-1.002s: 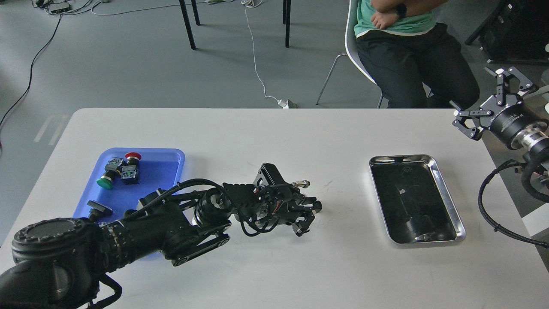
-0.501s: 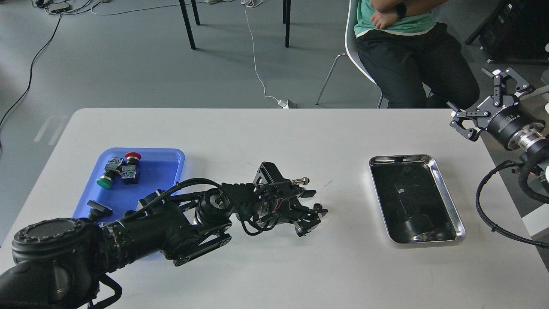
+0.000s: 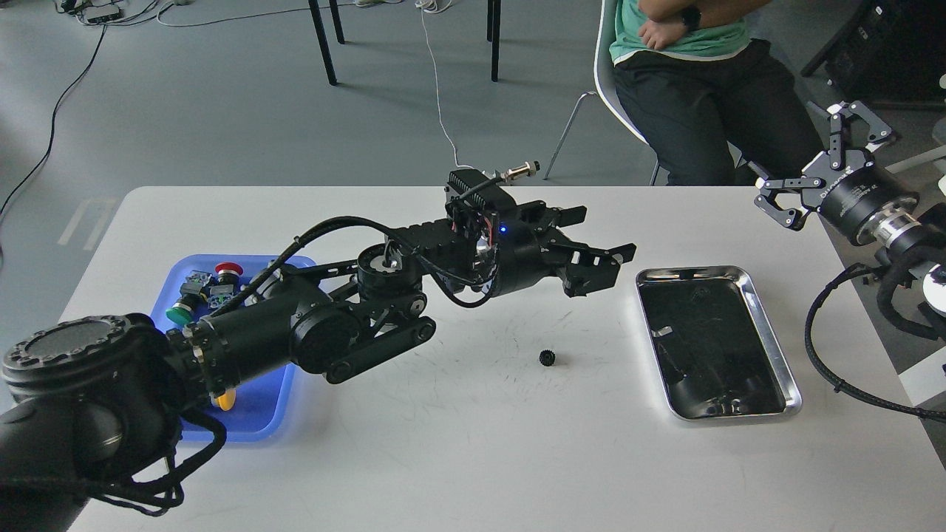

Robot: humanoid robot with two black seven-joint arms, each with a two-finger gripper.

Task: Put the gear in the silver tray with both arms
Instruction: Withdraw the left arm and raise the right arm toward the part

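A small black gear [image 3: 547,358] lies alone on the white table [image 3: 473,458], left of the silver tray [image 3: 768,329]. The tray's dark mirror bottom holds nothing. My left gripper [image 3: 602,240] hovers above the table, up and to the right of the gear, near the tray's left rim. Its fingers are spread open with nothing between them. My right gripper [image 3: 813,159] hangs open past the table's far right corner, well away from the gear.
A blue plastic tray [image 3: 292,267] at the left holds push buttons with red and green caps; my left arm covers much of it. A seated person [image 3: 702,81] is behind the table's far edge. Black cable loops hang at the right edge.
The left gripper opened and let go of the gear, then rose and moved up-right toward the tray. The gear stays on the table. The right gripper drifted slightly up and left.
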